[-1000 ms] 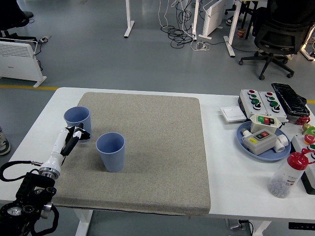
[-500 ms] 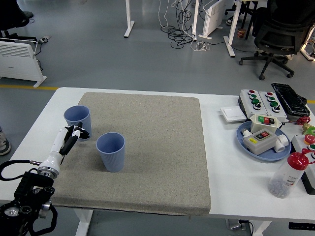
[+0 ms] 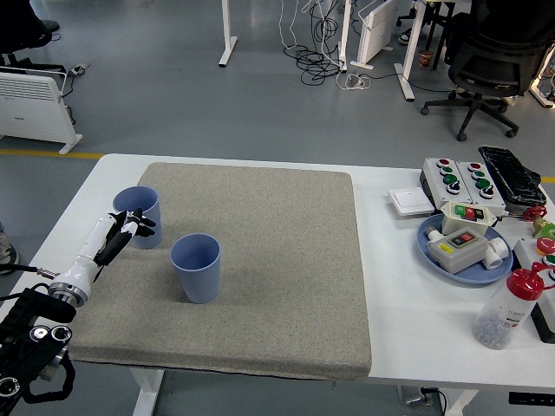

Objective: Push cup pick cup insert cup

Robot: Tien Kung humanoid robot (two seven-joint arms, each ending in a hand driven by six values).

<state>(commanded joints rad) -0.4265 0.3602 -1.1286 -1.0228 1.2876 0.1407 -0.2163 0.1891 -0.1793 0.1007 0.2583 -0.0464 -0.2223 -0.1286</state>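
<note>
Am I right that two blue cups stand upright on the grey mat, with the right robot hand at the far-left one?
Not quite: it is the left robot hand at the far-left cup, as the head view shows. Both blue cups, including the nearer one, do stand upright on the grey mat.

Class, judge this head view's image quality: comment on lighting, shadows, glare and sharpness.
Head view: even, diffuse light; the two blue cups cast only faint shadows on the grey mat; no harsh glare on the white table; cups and left hand sharp, without motion blur.
</note>
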